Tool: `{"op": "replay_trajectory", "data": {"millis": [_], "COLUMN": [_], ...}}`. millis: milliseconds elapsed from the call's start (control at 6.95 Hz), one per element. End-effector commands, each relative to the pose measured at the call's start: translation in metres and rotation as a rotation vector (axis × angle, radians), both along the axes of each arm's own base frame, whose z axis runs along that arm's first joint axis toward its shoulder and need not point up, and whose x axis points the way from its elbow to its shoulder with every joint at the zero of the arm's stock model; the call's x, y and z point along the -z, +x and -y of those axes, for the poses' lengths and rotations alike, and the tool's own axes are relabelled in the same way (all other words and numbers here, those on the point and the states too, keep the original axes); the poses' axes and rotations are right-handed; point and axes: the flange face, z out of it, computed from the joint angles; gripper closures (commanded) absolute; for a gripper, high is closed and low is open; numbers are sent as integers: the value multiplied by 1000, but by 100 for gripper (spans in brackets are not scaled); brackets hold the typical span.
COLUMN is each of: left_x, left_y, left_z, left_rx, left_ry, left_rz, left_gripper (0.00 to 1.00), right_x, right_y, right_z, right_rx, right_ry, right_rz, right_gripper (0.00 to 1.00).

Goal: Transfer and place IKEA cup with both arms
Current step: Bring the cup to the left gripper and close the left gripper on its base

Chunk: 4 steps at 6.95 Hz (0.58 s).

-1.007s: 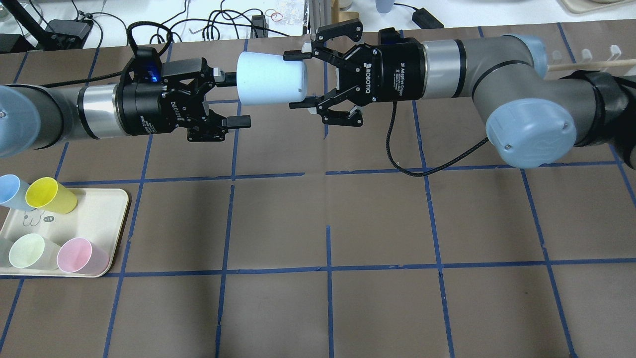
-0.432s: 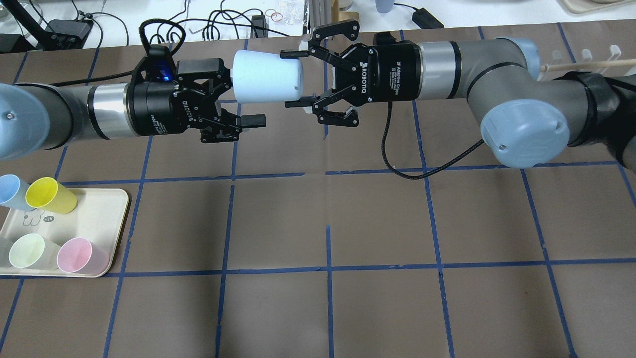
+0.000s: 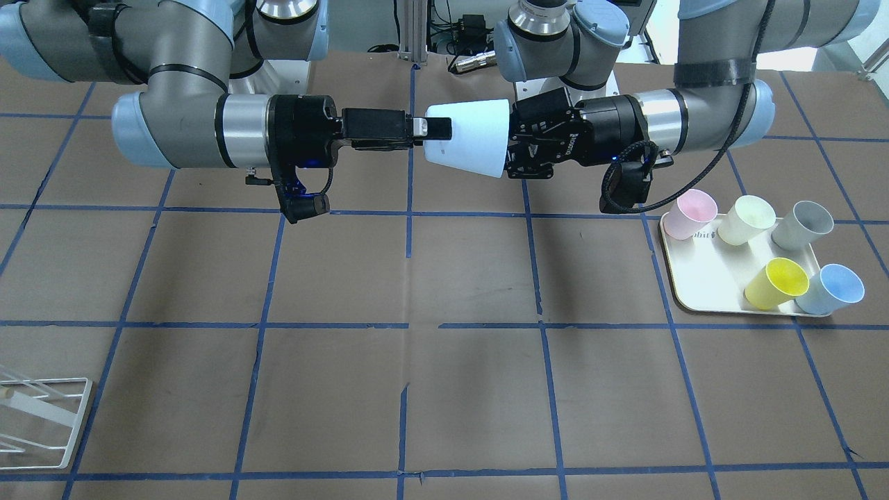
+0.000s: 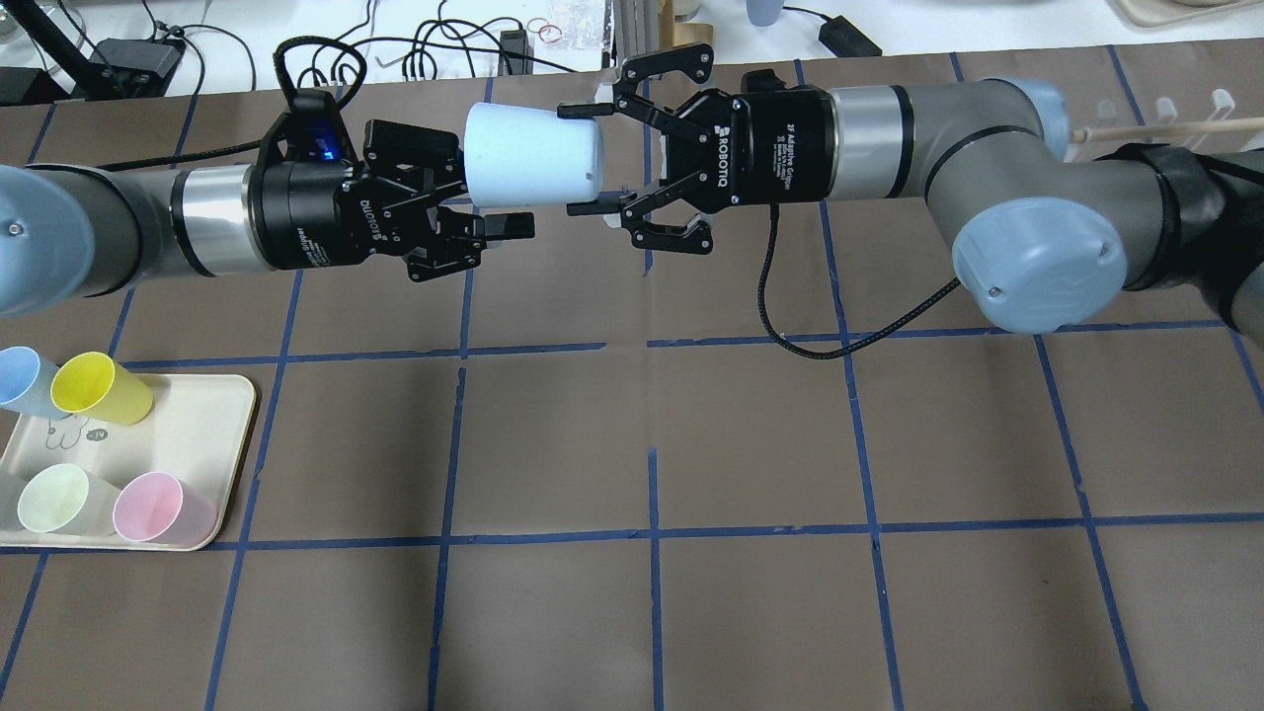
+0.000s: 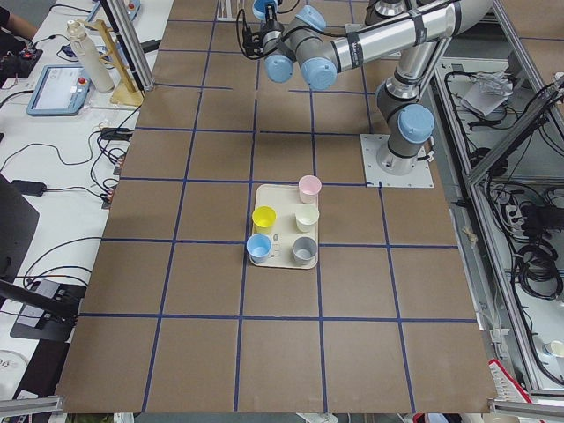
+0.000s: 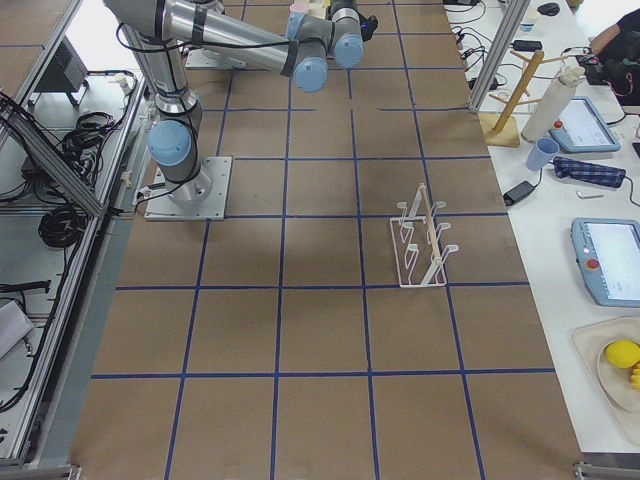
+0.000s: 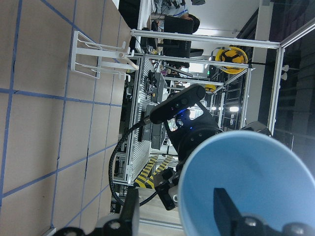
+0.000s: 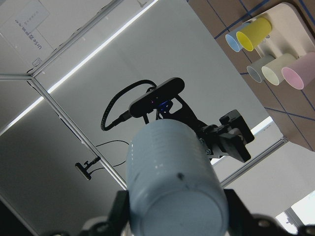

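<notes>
The light blue IKEA cup [image 4: 533,156] hangs on its side in the air over the far middle of the table, also in the front view [image 3: 469,135]. My right gripper [image 4: 581,158] is shut on its narrow base end, one finger on the near side and one on the far side; the right wrist view shows the cup's base [image 8: 172,187] between the fingers. My left gripper [image 4: 502,196] is open at the cup's wide mouth. In the left wrist view one finger [image 7: 224,209] is inside the cup [image 7: 251,172] and the other [image 7: 130,211] stands outside, apart from the wall.
A cream tray [image 4: 222,415] at my near left holds yellow [image 4: 94,387], blue [image 4: 20,377], green [image 4: 54,499] and pink [image 4: 158,509] cups, plus a grey one [image 3: 802,223]. A white wire rack [image 3: 42,417] stands at the far right.
My left gripper has moved right toward the cup's mouth, slipping one finger inside, and its fingers have drawn closer together. My right gripper still holds the cup.
</notes>
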Motion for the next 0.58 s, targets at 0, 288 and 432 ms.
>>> {"op": "replay_trajectory", "data": {"millis": [0, 288, 432], "left_x": [-1, -3, -6], "left_y": [1, 1, 1], "left_z": [0, 0, 1], "left_rx": [-3, -3, -3], "left_ry": [-2, -6, -12], "left_rz": [1, 2, 3], "left_gripper": [88, 100, 100], "right_x": [1, 1, 0], "right_y": [-1, 0, 0], "right_z": [2, 1, 1], "right_rx": [2, 0, -1], "right_ry": [15, 22, 19], "right_rz": [1, 0, -3], "right_gripper": [100, 100, 68]}}
